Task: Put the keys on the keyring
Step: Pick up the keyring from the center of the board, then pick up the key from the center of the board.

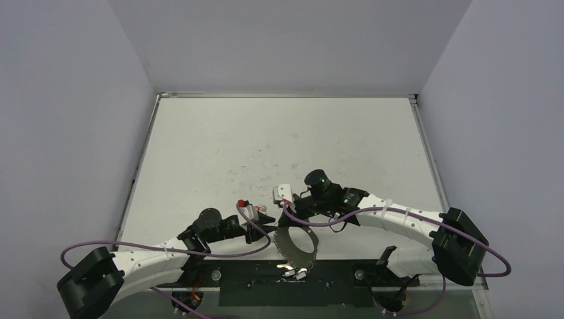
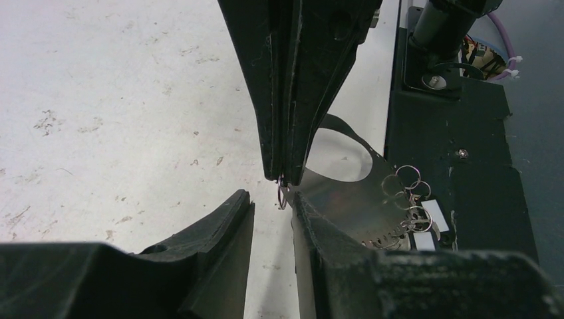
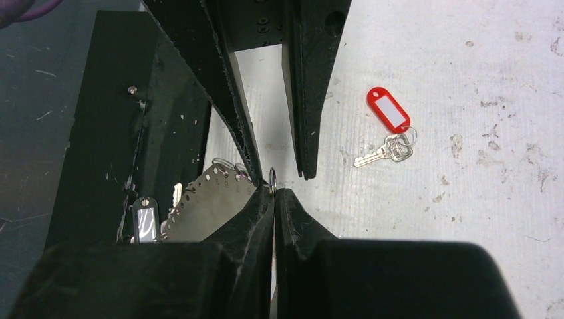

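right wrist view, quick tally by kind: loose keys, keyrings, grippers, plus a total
red-tagged key, loose on the table: 1
keyring: 1
grippers (left gripper, right gripper): 2
total: 4

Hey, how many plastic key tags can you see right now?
2. The red tag lies on the white table with its key, right of the jaws; a darker tag sits by the keyring, left. Others may be hidden.

Keyring (image 3: 213, 199) partly hidden behind right gripper (image 3: 273, 193), its clips (image 3: 147, 219) blurred, left gripper (image 3: 281, 177) cut off by top edge
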You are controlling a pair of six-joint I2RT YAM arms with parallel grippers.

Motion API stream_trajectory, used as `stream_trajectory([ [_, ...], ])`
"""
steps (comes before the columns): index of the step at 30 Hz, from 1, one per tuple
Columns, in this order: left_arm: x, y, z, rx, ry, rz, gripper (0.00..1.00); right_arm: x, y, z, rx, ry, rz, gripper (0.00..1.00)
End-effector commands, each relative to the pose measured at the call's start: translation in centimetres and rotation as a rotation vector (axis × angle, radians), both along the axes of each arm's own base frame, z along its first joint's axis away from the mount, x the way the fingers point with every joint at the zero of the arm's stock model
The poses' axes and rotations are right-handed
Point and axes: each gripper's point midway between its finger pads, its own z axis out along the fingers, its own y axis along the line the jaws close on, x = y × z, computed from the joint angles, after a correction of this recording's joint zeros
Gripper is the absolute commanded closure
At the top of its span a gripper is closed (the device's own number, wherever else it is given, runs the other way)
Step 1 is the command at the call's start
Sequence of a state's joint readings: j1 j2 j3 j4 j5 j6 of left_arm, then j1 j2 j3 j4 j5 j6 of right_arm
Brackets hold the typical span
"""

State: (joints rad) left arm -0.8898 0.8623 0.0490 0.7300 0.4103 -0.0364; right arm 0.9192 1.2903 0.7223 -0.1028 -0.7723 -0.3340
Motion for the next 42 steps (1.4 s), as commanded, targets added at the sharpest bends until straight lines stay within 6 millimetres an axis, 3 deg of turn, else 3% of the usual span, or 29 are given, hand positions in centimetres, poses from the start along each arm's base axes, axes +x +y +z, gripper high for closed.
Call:
stream_trajectory([
  [1, 0.2, -1.1, 2.3, -0.053, -0.057, -0.032, 0.74, 0.0, 1.1, 3.0, 0.088, -0.054, 0.024, 1.00],
  [4, 0.2, -1.3, 2.6, -0.061, -0.062, -0.036, 0.78, 0.0, 1.1, 2.9, 0.084, -0.054, 0.023, 1.00],
  [10, 0.3, -1.3, 3.0, -0.071, -0.080, -0.031, 1.00, 0.1, 1.0, 3.0, 0.082, -0.060, 0.019, 1.00],
  [17, 0.3, -0.5, 3.5, -0.094, -0.095, 0.000, 1.00, 0.3, 1.0, 3.1, 0.079, -0.066, 0.010, 0.98],
  [28, 0.4, 0.6, 3.9, -0.094, -0.114, 0.042, 1.00, 2.1, -0.1, 5.5, 0.147, -0.170, -0.135, 0.38],
  [35, 1.1, 1.6, 5.6, -0.107, -0.149, 0.110, 1.00, 3.5, -1.8, 7.9, 0.220, -0.243, -0.289, 0.18],
  [39, 1.5, 2.6, 6.6, -0.094, -0.170, 0.159, 1.00, 5.3, -3.9, 8.9, 0.266, -0.246, -0.494, 0.01],
  [42, 1.7, 3.4, 7.3, -0.083, -0.175, 0.195, 1.00, 7.0, -5.8, 9.3, 0.286, -0.200, -0.694, 0.00],
])
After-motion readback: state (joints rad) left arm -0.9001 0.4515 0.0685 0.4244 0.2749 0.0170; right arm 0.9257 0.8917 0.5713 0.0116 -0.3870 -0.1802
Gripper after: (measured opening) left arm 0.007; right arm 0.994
